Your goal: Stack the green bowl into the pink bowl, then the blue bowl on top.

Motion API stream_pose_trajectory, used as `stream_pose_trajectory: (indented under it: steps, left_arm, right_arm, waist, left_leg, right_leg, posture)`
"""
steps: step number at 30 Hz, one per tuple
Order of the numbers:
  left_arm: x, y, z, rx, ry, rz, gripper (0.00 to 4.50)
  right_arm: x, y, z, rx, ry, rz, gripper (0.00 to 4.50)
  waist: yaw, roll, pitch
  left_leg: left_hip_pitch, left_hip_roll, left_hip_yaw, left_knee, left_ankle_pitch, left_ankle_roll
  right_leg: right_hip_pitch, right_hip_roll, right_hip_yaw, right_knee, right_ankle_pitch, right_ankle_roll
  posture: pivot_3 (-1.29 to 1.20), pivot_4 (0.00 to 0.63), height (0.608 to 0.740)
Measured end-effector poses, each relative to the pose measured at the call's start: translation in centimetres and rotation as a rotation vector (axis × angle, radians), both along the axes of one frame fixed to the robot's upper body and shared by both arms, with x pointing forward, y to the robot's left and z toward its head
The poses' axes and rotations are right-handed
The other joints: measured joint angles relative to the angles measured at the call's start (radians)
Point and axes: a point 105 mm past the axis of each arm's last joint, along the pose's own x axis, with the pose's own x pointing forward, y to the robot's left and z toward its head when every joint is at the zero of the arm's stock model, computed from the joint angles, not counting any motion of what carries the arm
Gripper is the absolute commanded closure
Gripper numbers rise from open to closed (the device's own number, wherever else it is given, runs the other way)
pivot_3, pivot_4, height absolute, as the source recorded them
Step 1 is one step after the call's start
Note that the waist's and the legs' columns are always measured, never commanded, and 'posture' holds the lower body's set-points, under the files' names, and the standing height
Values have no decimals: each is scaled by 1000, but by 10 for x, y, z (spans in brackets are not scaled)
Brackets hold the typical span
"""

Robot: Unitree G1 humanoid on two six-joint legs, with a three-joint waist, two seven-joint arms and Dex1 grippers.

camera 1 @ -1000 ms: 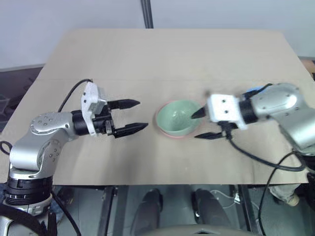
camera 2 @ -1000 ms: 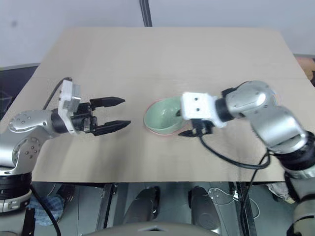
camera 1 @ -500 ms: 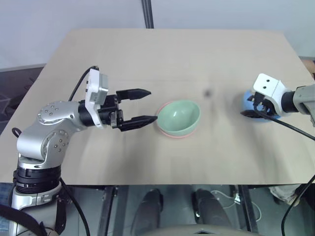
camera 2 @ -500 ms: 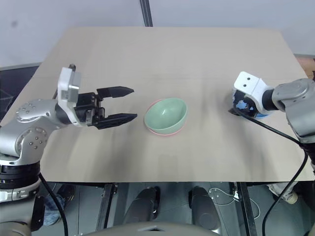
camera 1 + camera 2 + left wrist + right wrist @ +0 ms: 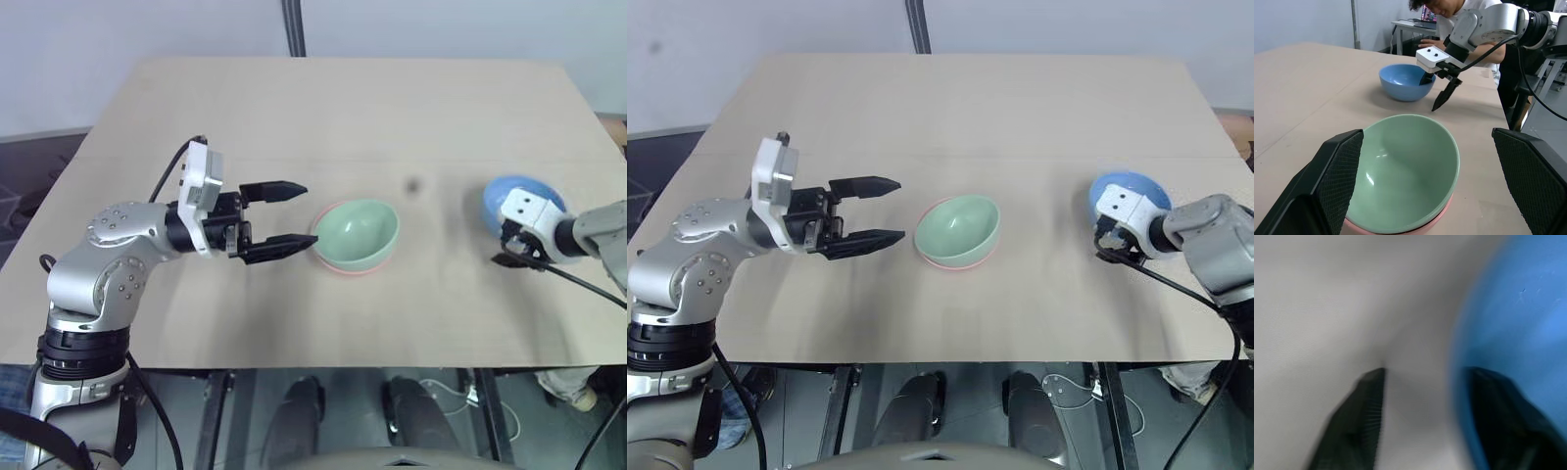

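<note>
Blue bowl sitting on the table at the right edge, now straddled by the right gripper, moved over from the green bowl since 1 second ago. Standing apart, 1 finger inside the rim, the other outside, not yet pinching. Green bowl resting nested in the pink bowl mid-table. Left gripper hovering wide open just beside it, edged slightly closer.

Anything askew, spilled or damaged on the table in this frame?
One thing: the green bowl sits tilted in the pink bowl, its rim higher on one side, not nested flat. The blue bowl stands upright, with one finger of the right gripper inside its rim. No spill or damage.
</note>
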Motion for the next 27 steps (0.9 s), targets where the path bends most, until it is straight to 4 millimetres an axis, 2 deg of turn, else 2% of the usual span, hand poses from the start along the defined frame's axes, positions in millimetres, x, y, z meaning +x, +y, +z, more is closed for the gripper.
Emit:
stream_pose_trajectory:
  steps: [1, 3, 4, 11, 13, 15, 16, 19, 22, 27]
  left_arm:
    - [0, 0, 0, 0, 0, -2, 46]
    - [0, 0, 0, 1, 0, -4, 46]
    - [0, 0, 0, 1, 1, -4, 46]
    - [-1, 1, -2, 2, 8, -2, 46]
    - [-1, 1, -2, 5, 7, -1, 46]
    - [-1, 1, -2, 5, 8, -3, 46]
    - [-1, 1, -3, 6, 8, -5, 46]
    - [-2, 1, -3, 8, 9, -8, 46]
    - [-1, 3, -5, 9, 15, -2, 46]
    - [-1, 4, -5, 15, 18, 2, 46]
  right_arm:
    - [1, 0, 1, -6, -8, 3, 3345]
    - [3, -1, 5, -21, -38, 9, 4392]
    - [5, 1, 9, -28, -62, 21, 4462]
    - [2, 4, 9, -28, -51, 51, 4462]
    - [0, 24, 16, 36, -68, 132, 4462]
    - [-5, 60, 33, 137, -110, 270, 4462]
    - [-13, 84, 48, 201, -142, 369, 4462]
    - [-39, 134, 90, 291, -243, 609, 4462]
    - [-48, 150, 102, 312, -270, 675, 4462]
    - [-58, 169, 106, 314, -263, 756, 4462]
  waist:
    - [1, 0, 0]
    - [1, 0, 0]
    - [1, 0, 0]
    - [2, -1, -1]
    - [-4, 0, 0]
    - [-11, 1, 0]
    - [-14, 1, 1]
    - [-12, 1, 0]
    - [0, 0, 0]
    - [4, 0, 0]
  left_leg:
    - [0, 0, 0, 0, 0, 0]
    - [0, 0, 0, 0, 0, 0]
    - [0, 0, 0, 0, 0, 0]
    - [0, 0, -1, 1, 0, 0]
    - [1, 1, 0, 1, 0, 0]
    - [1, 1, 0, 1, 0, 0]
    - [0, 1, -1, 0, 0, 0]
    - [0, 1, -2, 0, 0, 0]
    - [0, 0, -3, 1, 0, 0]
    - [0, 0, -4, 1, 0, 0]
  right_leg:
    - [0, 0, 0, 0, 0, 0]
    - [0, 0, 0, 0, 0, 0]
    - [0, 0, 0, 0, 0, 0]
    - [1, 0, -1, 0, 0, 0]
    - [1, 1, 0, 0, 0, 0]
    - [1, 1, 0, 1, 0, 0]
    - [1, 1, 0, 1, 0, 0]
    - [1, 1, -2, -1, 0, 0]
    - [2, 0, -2, -1, 0, 0]
    - [2, 0, -3, -1, 0, 0]
  posture:
    - [0, 150, 740]
    - [0, 150, 740]
    - [0, 150, 740]
    - [0, 150, 740]
    - [0, 150, 740]
    - [0, 150, 740]
    - [0, 150, 740]
    - [0, 150, 740]
    - [0, 150, 740]
    - [0, 150, 740]
